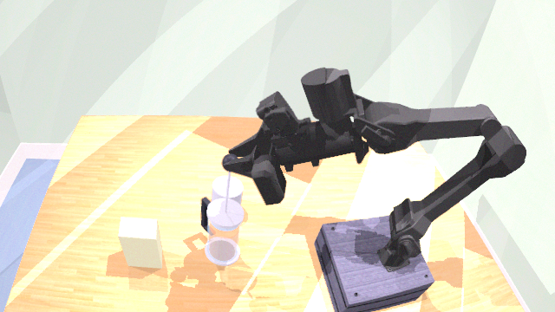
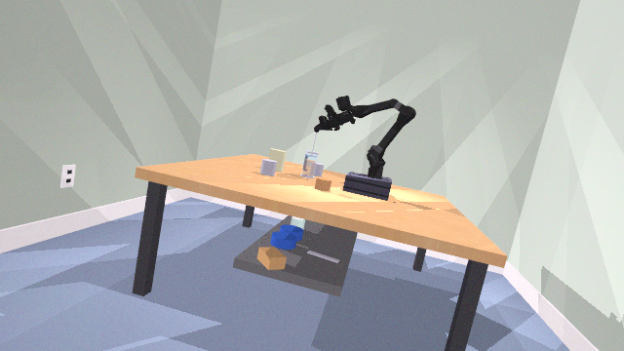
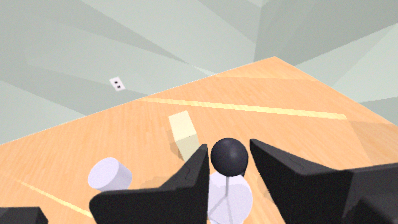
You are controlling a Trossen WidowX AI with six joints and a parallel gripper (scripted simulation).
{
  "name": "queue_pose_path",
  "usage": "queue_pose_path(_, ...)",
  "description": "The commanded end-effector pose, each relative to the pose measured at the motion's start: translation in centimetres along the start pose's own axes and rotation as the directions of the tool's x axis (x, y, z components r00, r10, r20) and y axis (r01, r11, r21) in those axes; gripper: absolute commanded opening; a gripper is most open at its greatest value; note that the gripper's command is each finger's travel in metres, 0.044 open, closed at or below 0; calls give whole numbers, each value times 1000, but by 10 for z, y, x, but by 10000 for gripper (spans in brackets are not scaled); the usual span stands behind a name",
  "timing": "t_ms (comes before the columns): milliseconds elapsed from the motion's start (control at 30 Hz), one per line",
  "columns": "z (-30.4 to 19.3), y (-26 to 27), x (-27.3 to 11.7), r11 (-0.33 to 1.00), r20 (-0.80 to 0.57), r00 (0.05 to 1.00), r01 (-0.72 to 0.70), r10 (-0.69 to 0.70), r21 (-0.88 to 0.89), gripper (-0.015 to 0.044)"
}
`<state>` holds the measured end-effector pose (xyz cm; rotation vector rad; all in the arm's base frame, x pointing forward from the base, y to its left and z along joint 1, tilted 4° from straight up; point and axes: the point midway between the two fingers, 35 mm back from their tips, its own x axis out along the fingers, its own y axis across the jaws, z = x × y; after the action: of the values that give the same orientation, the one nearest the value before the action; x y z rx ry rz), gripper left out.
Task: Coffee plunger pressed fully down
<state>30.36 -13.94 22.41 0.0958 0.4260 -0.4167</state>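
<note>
Centring the black two-fingered gripper [image 1: 230, 159] [image 2: 318, 128] [image 3: 228, 146], narrowed beside the round black knob [image 1: 227, 162] [image 2: 316, 130] [image 3: 229, 157], grip unclear, should precede pressing slowly straight down.

Box [image 1: 140, 243] [image 2: 277, 160] [image 3: 183, 134] L of press [image 1: 224, 231] [image 2: 310, 165] [image 3: 229, 197], top vw.

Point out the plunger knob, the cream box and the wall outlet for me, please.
Plunger knob [image 1: 229, 162] [image 3: 229, 157]: top and wrist views, middle of the ball.
Cream box [image 1: 142, 249] [image 2: 277, 159] [image 3: 183, 131]: top, exterior and wrist views, on its body.
Wall outlet [image 2: 68, 175] [image 3: 117, 84]: exterior and wrist views, centre of the plate.
</note>
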Motion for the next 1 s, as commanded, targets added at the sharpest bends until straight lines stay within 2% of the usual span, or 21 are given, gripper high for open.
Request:
queue_pose_path(0, -2, 1, 1, 1000, -4, 1000, -3, 3, 4, 119)
queue_pose_path(967, -26, 1, 22, 1000, -3, 1000, -3, 3, 4, 119)
